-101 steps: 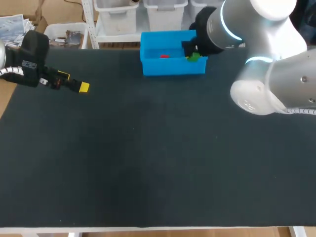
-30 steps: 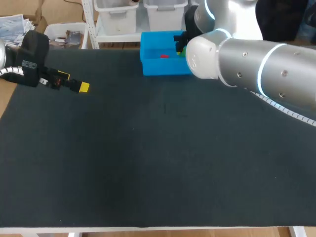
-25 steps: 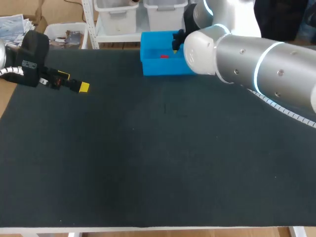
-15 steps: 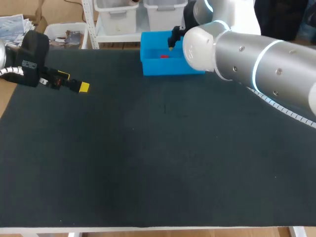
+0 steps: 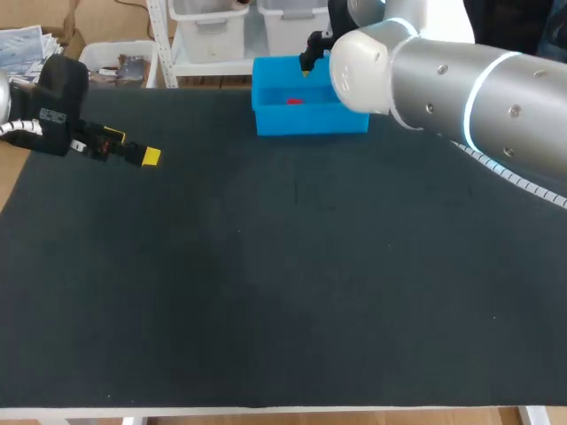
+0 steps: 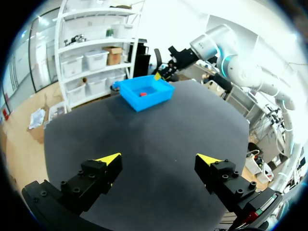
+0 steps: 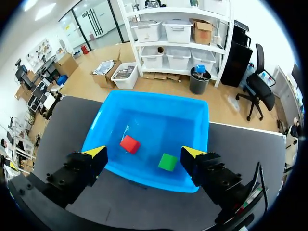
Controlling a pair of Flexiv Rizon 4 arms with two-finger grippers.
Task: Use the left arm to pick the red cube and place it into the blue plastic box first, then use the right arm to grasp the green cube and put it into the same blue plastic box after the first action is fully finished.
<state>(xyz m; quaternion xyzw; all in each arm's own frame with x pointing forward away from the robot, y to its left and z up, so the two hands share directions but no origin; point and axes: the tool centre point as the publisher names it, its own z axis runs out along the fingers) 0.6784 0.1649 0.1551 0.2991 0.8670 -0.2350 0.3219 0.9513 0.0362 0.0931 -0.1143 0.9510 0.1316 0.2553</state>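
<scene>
The blue plastic box (image 5: pixel 275 119) stands at the table's far edge. Inside it lie the red cube (image 7: pixel 130 144) and the green cube (image 7: pixel 168 161), side by side and apart. In the head view only the red cube (image 5: pixel 293 101) shows; my right arm hides the green one. My right gripper (image 7: pixel 144 155) hangs open above the box, nothing between its fingers; one yellow fingertip (image 5: pixel 306 70) shows over the box's back rim. My left gripper (image 6: pixel 159 161) is open and empty, at the table's far left (image 5: pixel 133 150). The box (image 6: pixel 146 92) lies far ahead of it.
The dark table mat (image 5: pixel 283 266) stretches bare from the box to the near edge. My right arm's large silver links (image 5: pixel 443 75) hang over the back right part of the table.
My right gripper has opened and let go of the green cube, which now lies in the box. The gripper has drawn back over the box's rear rim. The left arm stays still.
</scene>
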